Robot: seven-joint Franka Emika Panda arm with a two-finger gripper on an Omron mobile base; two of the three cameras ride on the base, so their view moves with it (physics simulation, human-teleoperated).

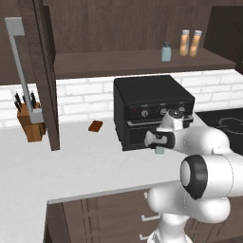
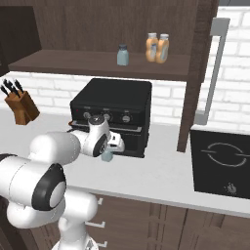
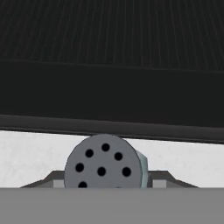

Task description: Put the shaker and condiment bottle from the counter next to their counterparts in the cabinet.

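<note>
We hold the shaker (image 3: 103, 162) in the jaws of the gripper (image 2: 108, 152) above the table (image 1: 85, 161); next, we lift toward the cabinet (image 1: 142, 61) shelf

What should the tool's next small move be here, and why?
Probably lift straight up. The tool holds the shaker low in front of the black oven, while its matching shaker stands on the cabinet shelf well above, so height comes first.

counter (image 1: 85, 161): oven (image 1: 152, 107), knife block (image 1: 31, 124), brown block (image 1: 95, 126) | cabinet shelf (image 1: 133, 61): shaker (image 1: 166, 51), two bottles (image 1: 189, 42)
</note>
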